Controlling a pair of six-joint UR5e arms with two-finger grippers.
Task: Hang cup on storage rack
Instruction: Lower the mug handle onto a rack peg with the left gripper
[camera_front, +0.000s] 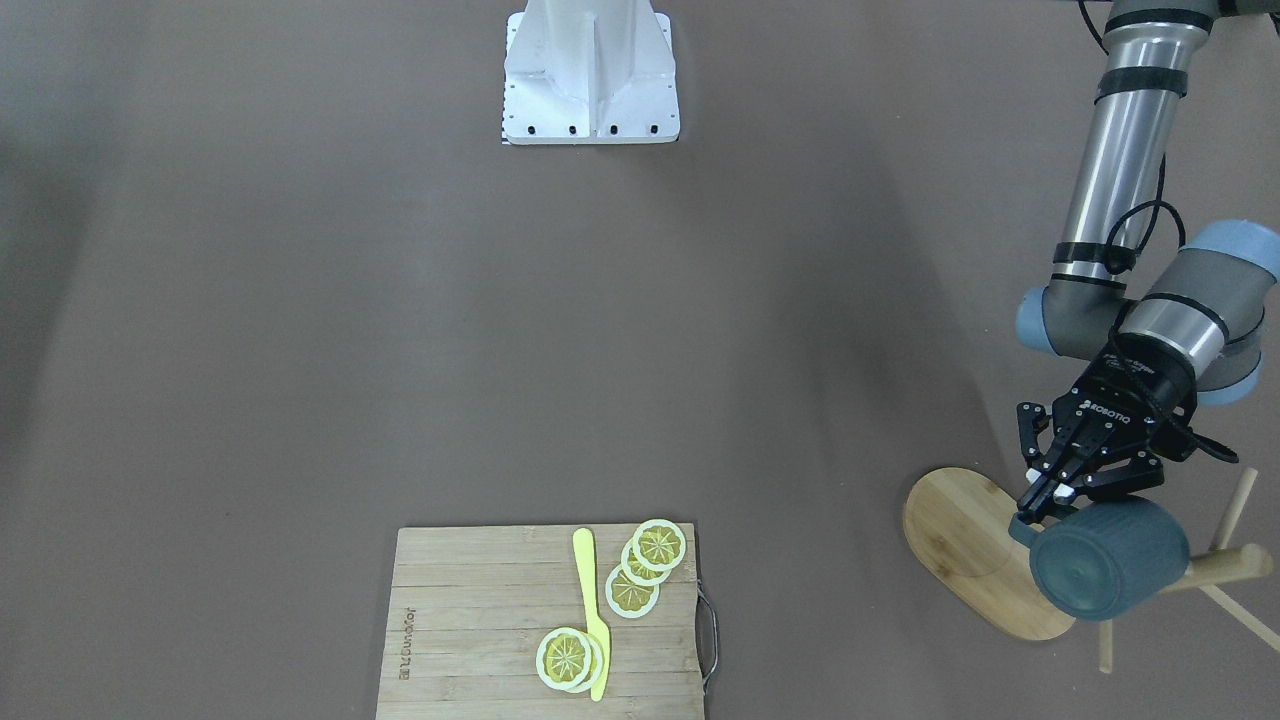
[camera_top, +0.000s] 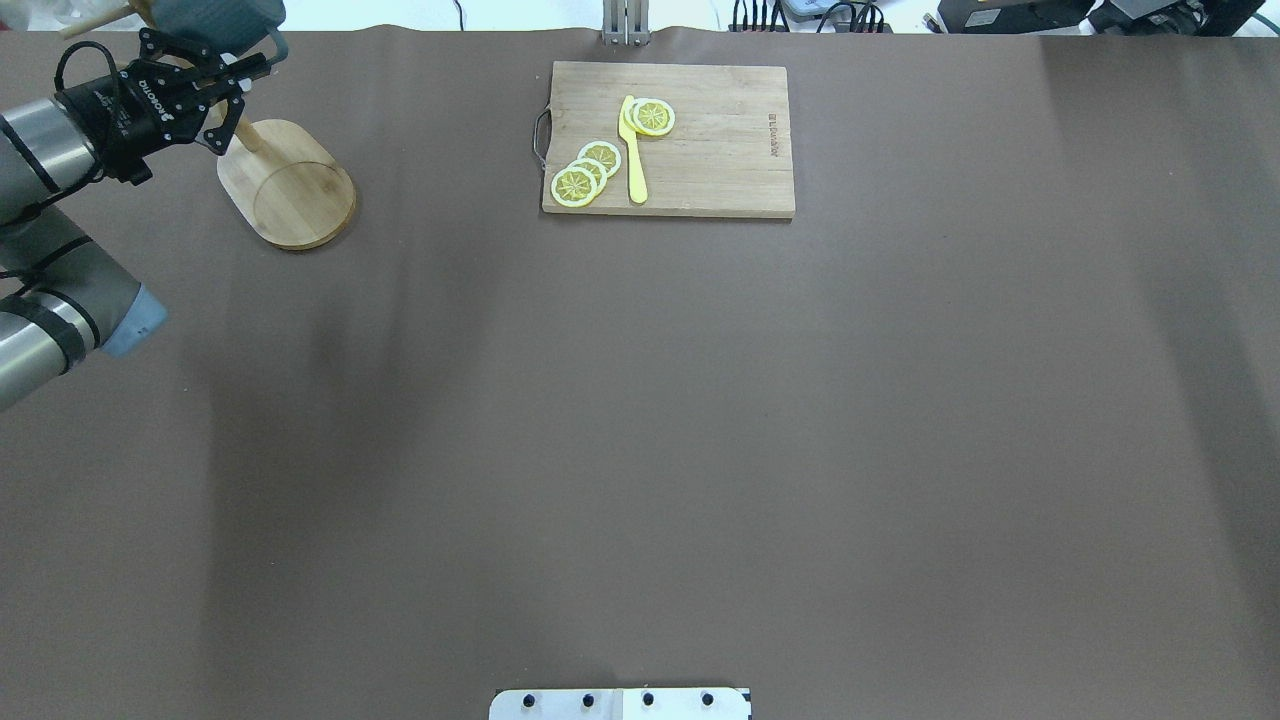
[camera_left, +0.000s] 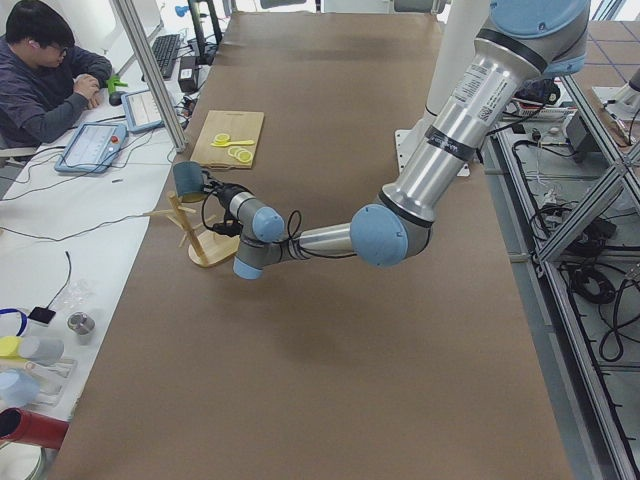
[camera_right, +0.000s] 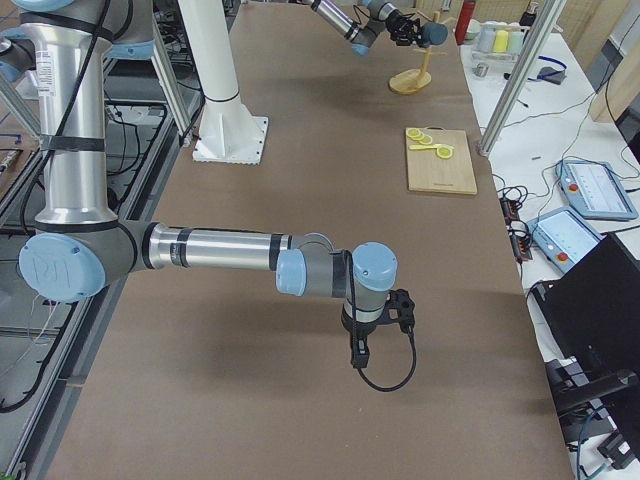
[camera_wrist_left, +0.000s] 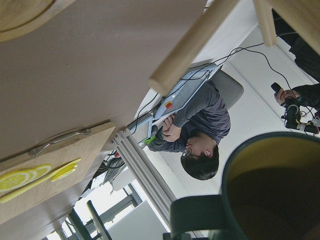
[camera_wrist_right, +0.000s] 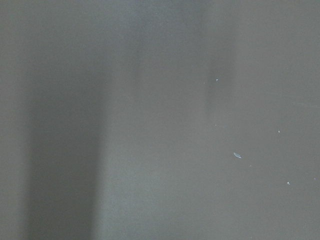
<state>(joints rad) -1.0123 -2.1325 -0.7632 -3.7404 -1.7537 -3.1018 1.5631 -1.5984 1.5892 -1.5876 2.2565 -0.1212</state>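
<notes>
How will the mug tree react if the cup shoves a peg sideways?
Probably stiff: the storage rack looks like solid bamboo. It could tip or slide, since a tall thin post stands on a flat base that seems unfastened, and the cup is up at peg height. The oval base likely resists tipping better along its length.

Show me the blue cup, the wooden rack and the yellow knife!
cup (camera_front: 1110, 560): front-facing view, on its rounded side.
storage rack (camera_front: 955, 535): front-facing view, on its oval base.
yellow knife (camera_front: 592, 612): front-facing view, halfway along it.
</notes>
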